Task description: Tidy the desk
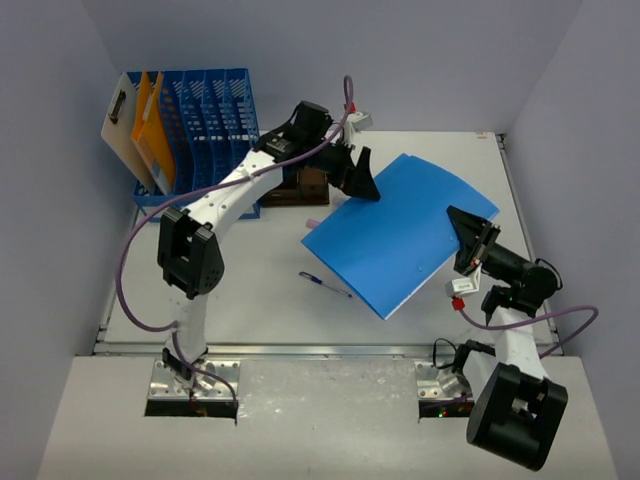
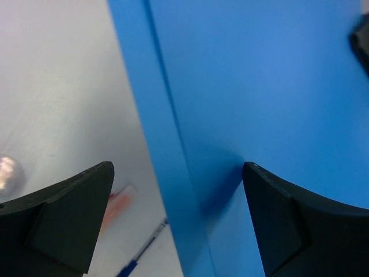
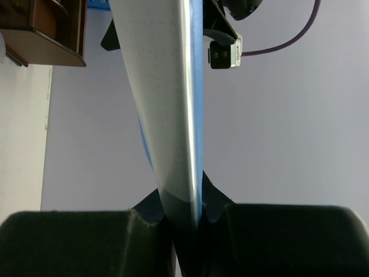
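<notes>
Desk [image 1: 250,320], large flat off-white tabletop, spans the scene below. Right jaws pinch 1 edge of thin blue rectangular folder [image 1: 400,235], raised and tilted; left jaws gape wide astride its opposite edge, holding nothing. Risk: single-point grip slips, folder sags.

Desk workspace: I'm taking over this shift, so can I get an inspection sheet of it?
Surface: off-white desk, silver rail along the near edge.
Job's things: blue folder, bowed and raised at its right side; file rack far left, holding a clipboard and an orange folder; wooden tray behind the left arm.
Clutter: pen and a small pink item loose by the folder's left edge.
Grippers: left gripper open over the folder's far-left edge; right gripper shut on its right edge.
Cables: purple cable looped along each arm.
Surroundings: plain pale walls on three sides.
</notes>
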Robot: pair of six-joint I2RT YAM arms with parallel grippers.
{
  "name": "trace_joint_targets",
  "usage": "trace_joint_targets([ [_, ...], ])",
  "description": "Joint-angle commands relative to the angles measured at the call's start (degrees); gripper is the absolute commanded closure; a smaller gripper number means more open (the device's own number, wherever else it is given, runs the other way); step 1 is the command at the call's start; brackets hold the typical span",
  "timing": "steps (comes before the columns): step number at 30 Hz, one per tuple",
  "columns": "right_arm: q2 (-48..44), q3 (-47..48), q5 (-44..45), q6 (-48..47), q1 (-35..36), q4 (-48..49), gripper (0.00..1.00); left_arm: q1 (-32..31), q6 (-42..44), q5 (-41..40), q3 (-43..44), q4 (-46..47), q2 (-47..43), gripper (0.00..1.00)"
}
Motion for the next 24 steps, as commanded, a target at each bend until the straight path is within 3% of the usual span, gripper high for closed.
trace_joint_targets([
  [1, -0.6, 3.0, -0.4, 0.6, 0.9, 22.3, 0.99, -0.6, -4.1, 18.5, 0.2, 2.5, 1.6, 0.09],
  [6, 0.7, 2.9, -0.9, -1.5, 1.0, 22.3, 0.99, -2.2, -15.0, 32.9, -5.7, 15.7, 0.0, 0.2],
  [9, 1.4, 3.0, -1.5, -3.0, 1.0, 22.3, 0.99, -2.9, -18.1, 34.5, -8.9, 21.4, -1.6, 0.37],
  [13, 2.6, 2.7, -2.0, -4.1, 1.0, 22.2, 0.99, -3.0, -19.1, 35.1, -12.2, 25.0, -3.7, 0.75],
  [14, 2.8, 2.7, -2.3, -4.5, 1.0, 22.3, 0.99, -3.1, -19.1, 35.0, -12.6, 25.2, -4.3, 0.95],
  [15, 3.2, 2.6, -2.3, -4.6, 1.0, 22.3, 0.99, -3.0, -19.1, 34.7, -13.4, 25.1, -4.7, 1.0],
  [18, 4.4, 2.6, -2.4, -5.3, 1.0, 22.3, 0.93, -2.7, -19.1, 33.5, -14.9, 25.1, -5.9, 1.0],
  [20, 5.5, 2.4, -2.4, -5.8, 1.1, 22.3, 0.8, -2.1, -20.1, 34.1, -16.1, 28.5, -7.0, 1.0],
  [21, 6.7, 2.3, -2.6, -6.3, 1.0, 22.4, 0.56, -1.3, -22.5, 34.1, -18.1, 33.1, -8.4, 1.0],
  [24, 9.1, 1.7, -2.4, -8.2, 1.0, 22.4, 0.2, 0.7, -24.3, 31.3, -20.4, 38.2, -10.0, 1.0],
])
